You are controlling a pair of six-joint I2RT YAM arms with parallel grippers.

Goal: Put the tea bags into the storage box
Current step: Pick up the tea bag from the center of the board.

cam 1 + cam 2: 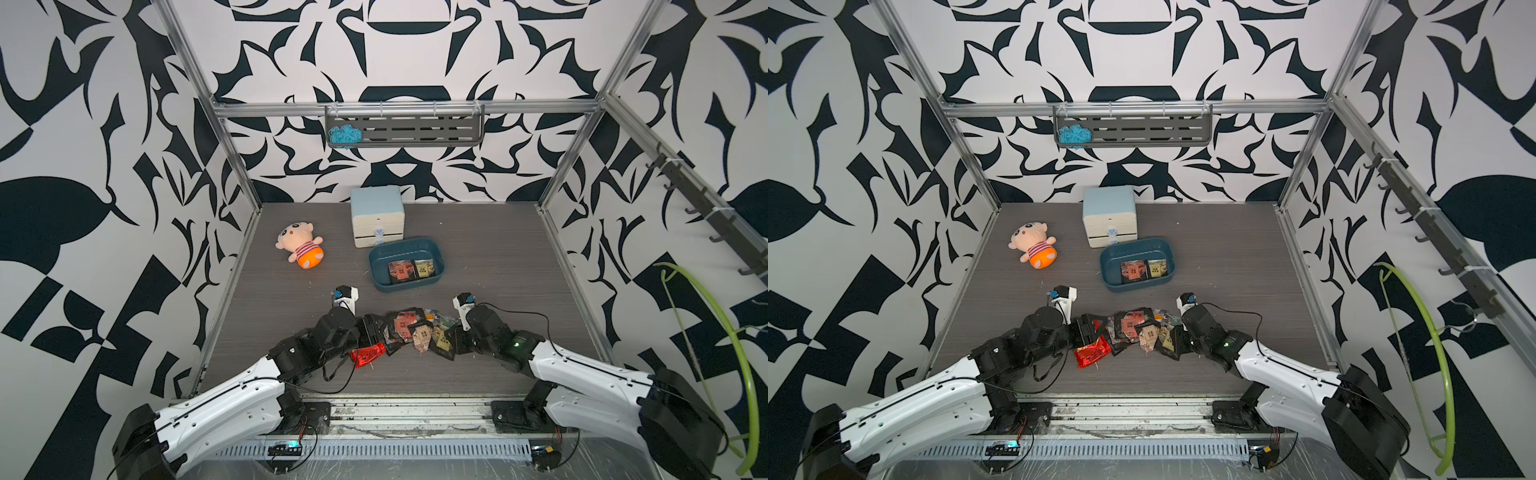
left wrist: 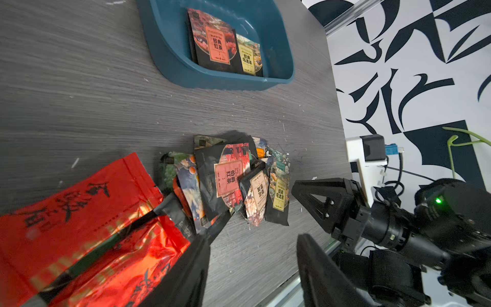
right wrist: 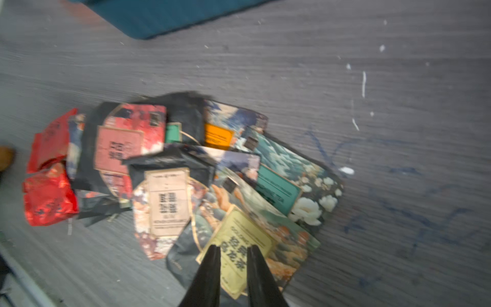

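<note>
Progress: early, 2 in and most out. The left claw (image 2: 263, 228) sits low at the left end of the heap, jaws spread wide with bare desk (image 1: 519, 270) between them. It grips nothing, and one finger is just beside the red foil sachets (image 1: 368, 356). Right of these, the loose tea bags (image 1: 415, 332) overlap in a heap near the front edge. I count roughly 10, but the overlap hides the exact number. Far of the heap, the storage box (image 1: 409, 287) holds 2 sachets lying flat, side by side, toward its near wall, and its remaining floor is bare. The right claw (image 3: 231, 248) is at the right end of the heap, jaws narrowed to a slim gap over the yellow-label heap sachet (image 3: 239, 239). I cannot tell whether it actually pinches that sachet. Judgement: 2 placed, the whole heap yet to go.

Writing, left to right:
- The red foil carries large black brush characters, not legible to me.
- The pink-label heap sachet (image 2: 229, 176) reads 伯爵红茶.
- The beige-label sachet (image 2: 261, 194) is too small to read.
- The yellow heap label reads 经典乌龙茶, with OOLONG partly visible.
- The orange and teal labels are blurred.
- The boxed pink-label sachet (image 2: 218, 45) reads BLACK TEA, 经典红茶.
- The boxed yellow-label sachet (image 2: 248, 57) reads 经典乌龙茶.
</note>
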